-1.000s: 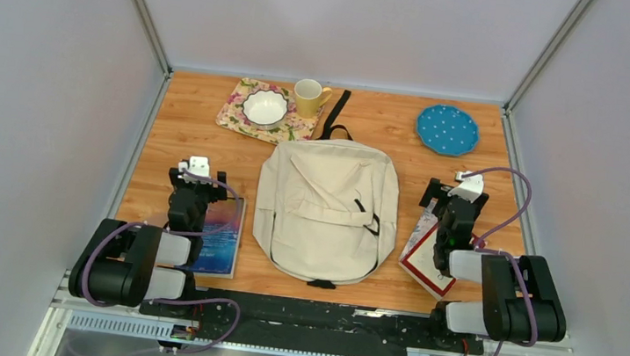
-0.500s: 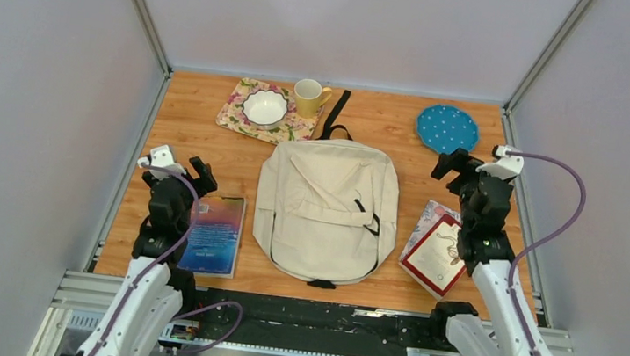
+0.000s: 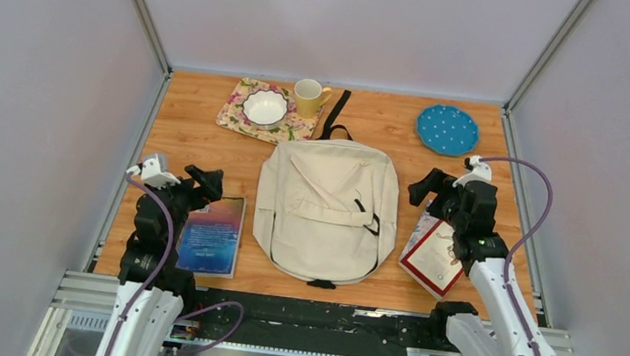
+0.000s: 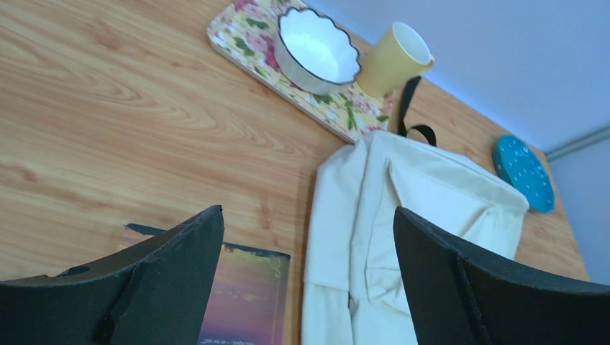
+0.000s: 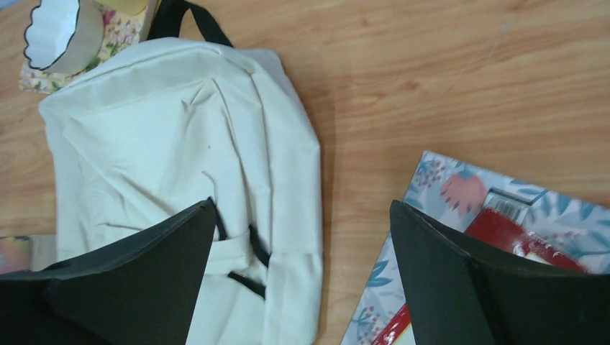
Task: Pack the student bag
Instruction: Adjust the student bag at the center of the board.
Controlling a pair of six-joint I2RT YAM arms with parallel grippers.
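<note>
Two tools, both spread wide and empty, left tool [image 3: 201, 182] above a purple-covered book [image 3: 215, 238], right tool [image 3: 423, 192] above a red-framed book [image 3: 434, 258], cream student bag [image 3: 326, 210] lying flat between them mid-worktop [image 3: 184, 133], floral tray [image 3: 236, 118] holding a white bowl [image 3: 265, 106], yellow mug [image 3: 308, 97] and blue dotted plate [image 3: 447, 129] farthest back.

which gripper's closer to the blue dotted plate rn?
Right. The right gripper is just on the near side of the blue dotted plate; the left gripper is across the student bag from it.
</note>
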